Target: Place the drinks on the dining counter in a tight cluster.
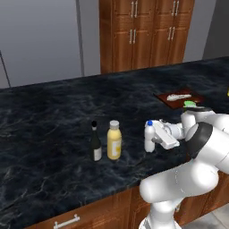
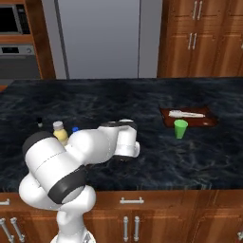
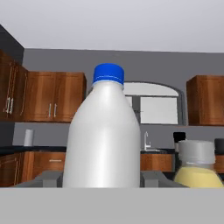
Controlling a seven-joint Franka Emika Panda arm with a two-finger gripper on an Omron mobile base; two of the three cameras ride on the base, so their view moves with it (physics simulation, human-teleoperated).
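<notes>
I have the small white plastic bottle with the blue cap (image 1: 149, 137) clamped upright between my gripper (image 1: 155, 138) fingers, its base on or just above the black marble-veined dining counter (image 1: 53, 120); I cannot tell which. I judge this the last gathering step. Just beyond the gripper stand the yellow juice bottle with the whitish cap (image 1: 114, 140) and, beside it, the slim dark wine bottle (image 1: 95, 142). Next I should slide closer to the juice, then release.

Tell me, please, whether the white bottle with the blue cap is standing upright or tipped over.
Upright. The white bottle stands on the dining counter, blue cap uppermost, with the hand closed around its body.
</notes>
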